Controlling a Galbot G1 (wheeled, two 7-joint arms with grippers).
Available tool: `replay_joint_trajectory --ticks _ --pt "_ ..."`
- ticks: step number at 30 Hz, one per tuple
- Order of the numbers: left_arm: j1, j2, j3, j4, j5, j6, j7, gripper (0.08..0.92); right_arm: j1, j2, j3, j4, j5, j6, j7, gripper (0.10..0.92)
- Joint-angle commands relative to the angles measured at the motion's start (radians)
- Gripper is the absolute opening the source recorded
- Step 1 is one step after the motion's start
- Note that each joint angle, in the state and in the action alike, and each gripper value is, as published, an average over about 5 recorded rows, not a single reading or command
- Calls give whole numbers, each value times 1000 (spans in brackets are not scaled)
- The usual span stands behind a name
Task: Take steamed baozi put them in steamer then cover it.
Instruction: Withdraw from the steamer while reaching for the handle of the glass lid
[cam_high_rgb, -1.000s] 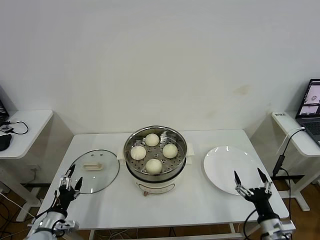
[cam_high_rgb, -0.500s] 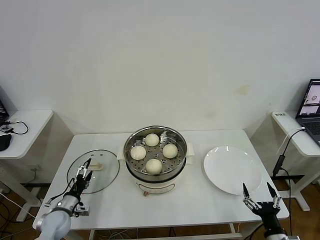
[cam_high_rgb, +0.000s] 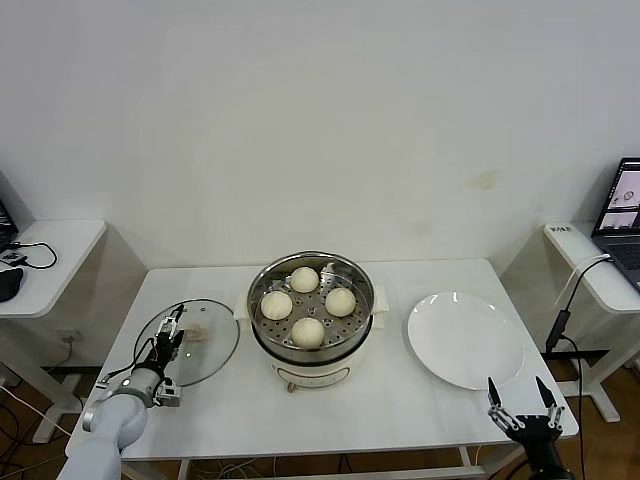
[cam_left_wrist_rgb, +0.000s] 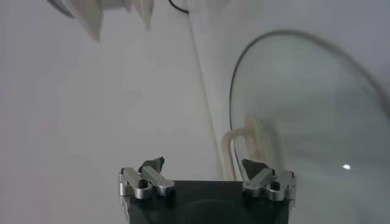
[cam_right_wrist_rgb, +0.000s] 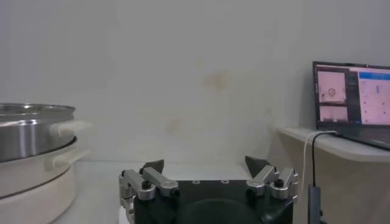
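Several pale baozi (cam_high_rgb: 308, 331) sit on the perforated tray inside the shiny steamer (cam_high_rgb: 312, 352) at the table's middle. The glass cover (cam_high_rgb: 212, 350) lies flat on the table to the steamer's left, its cream handle (cam_high_rgb: 195, 334) facing up. My left gripper (cam_high_rgb: 170, 332) hovers open over the cover's left part, just short of the handle. In the left wrist view the cover (cam_left_wrist_rgb: 304, 122) and its handle (cam_left_wrist_rgb: 239, 141) lie just beyond my open left gripper (cam_left_wrist_rgb: 203, 165). My right gripper (cam_high_rgb: 516, 385) stands open and empty at the table's front right corner.
A flat white plate (cam_high_rgb: 465, 339) lies right of the steamer. Side desks flank the table, with a laptop (cam_high_rgb: 624, 220) on the right one. The right wrist view shows the steamer's side (cam_right_wrist_rgb: 30, 143), the open right gripper (cam_right_wrist_rgb: 205, 163) and the laptop (cam_right_wrist_rgb: 352, 100).
My left gripper has moved from the table's front left edge down over the cover, near its handle. My right gripper has drawn back off the plate to the front edge.
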Motion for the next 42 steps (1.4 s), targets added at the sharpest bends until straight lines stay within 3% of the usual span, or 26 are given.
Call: replay_joint_trajectory --ticks 1,14,17,33,38,42 --pt "-98 -1 27 95 11 1 2 823 -10 8 8 2 -1 4 -5 823" --pt "-138 -9 39 137 -17 3 22 822 -10 13 5 -1 -2 6 -12 823" --pt "-134 -8 39 140 -22 4 28 782 -9 12 4 0 -2 5 -13 823" --pt "-88 -5 29 102 -90 16 28 325 -14 0 -11 4 -2 -3 -20 823" --pt "-33 3 4 14 -107 37 33 184 -18 -11 -19 3 -2 -4 -20 823" --pt "47 9 -37 -108 -126 70 43 149 -19 -20 -28 7 -3 -5 -21 823"
